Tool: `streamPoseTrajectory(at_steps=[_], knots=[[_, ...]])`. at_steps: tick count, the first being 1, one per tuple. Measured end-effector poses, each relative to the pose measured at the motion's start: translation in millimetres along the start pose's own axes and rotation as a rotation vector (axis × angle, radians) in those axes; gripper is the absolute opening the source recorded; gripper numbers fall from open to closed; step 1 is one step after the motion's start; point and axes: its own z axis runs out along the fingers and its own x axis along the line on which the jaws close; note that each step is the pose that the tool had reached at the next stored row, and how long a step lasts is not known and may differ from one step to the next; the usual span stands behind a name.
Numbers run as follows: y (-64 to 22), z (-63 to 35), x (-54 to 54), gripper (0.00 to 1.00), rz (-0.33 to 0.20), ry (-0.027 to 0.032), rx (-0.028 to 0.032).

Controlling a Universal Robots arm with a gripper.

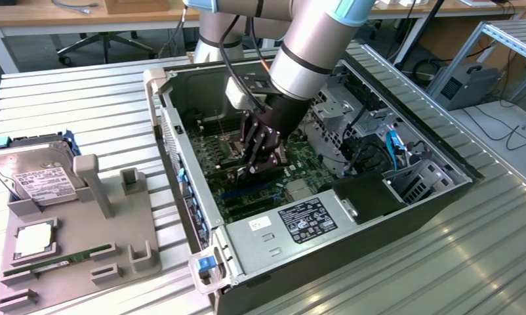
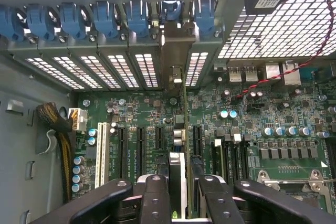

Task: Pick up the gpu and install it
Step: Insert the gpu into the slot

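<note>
Pincer (image 2: 178, 192) pinching the gpu (image 2: 178, 174) edge-on between its fingers (image 2: 155, 198); card's long axis runs straight ahead toward the rear slot bracket (image 2: 176, 59), above the motherboard (image 2: 262, 129).

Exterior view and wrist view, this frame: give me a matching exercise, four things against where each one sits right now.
Things:
1. gpu
2. hard drive
3. RAM stick
4. gripper

Places:
A. lying flat along the near edge of the grey parts tray
B. edge-on between the jaws, over the motherboard slots
C. reaching down inside the open computer case
D. at the far end of the grey parts tray, white label up

Pairs: 1-B, 2-D, 3-A, 4-C
</note>
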Motion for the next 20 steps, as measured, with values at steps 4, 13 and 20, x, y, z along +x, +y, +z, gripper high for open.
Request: streamPoseTrajectory(at_steps=[4, 13, 20], knots=[[-0.1, 0.2, -0.9, 0.27, 0.005, 0.0153, 0.0004], [-1.2, 3.3, -2.8, 0.27, 0.005, 0.0180, 0.0002], [-1.8, 5.3, -2.8, 0.27, 0.005, 0.0152, 0.0002]])
